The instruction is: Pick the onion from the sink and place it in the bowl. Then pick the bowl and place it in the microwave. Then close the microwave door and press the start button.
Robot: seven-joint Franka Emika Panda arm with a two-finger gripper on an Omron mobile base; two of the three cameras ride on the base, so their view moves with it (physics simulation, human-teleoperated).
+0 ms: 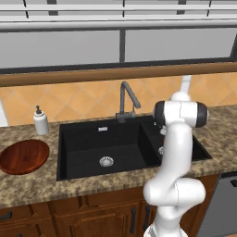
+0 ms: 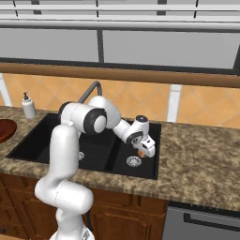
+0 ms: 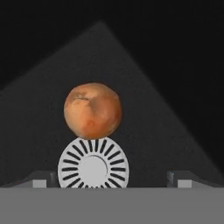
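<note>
- One bowl (image 1: pixel 24 156) sits on the granite counter (image 1: pixel 28 185) at the far left, left of the sink and apart from it; nothing lies in it. In the right base view the frame edge cuts it off, leaving a reddish-brown sliver (image 2: pixel 4 129).
- One white soap dispenser (image 1: pixel 40 121) stands upright behind the bowl, near the sink's back left corner; it appears again from the other side (image 2: pixel 29 106).
- One black sink (image 1: pixel 78 143) with two basins: a large left one and a smaller right one. The large basin holds nothing but its silver drain (image 1: pixel 106 161).
- One grey gooseneck faucet (image 1: pixel 126 99) rises behind the divider; in the right base view the arm hides most of it, with its curved top (image 2: pixel 91 90) showing.
- The white arm covers most of the smaller basin in the left base view.
- One onion (image 3: pixel 92 110) lies on the floor of the smaller basin, touching the far rim of that basin's drain (image 3: pixel 93 164). In the right base view it is a small orange patch (image 2: pixel 141 152) just under the hand.
- One gripper (image 2: pixel 143 151) hangs low in the smaller basin above the onion; in the hand view its finger tips (image 3: pixel 180 179) stand spread wide, apart from the onion, pinching nothing.
- At the far right a grey appliance front (image 2: pixel 201 225) sits under the counter, cut off by the frame.
</note>
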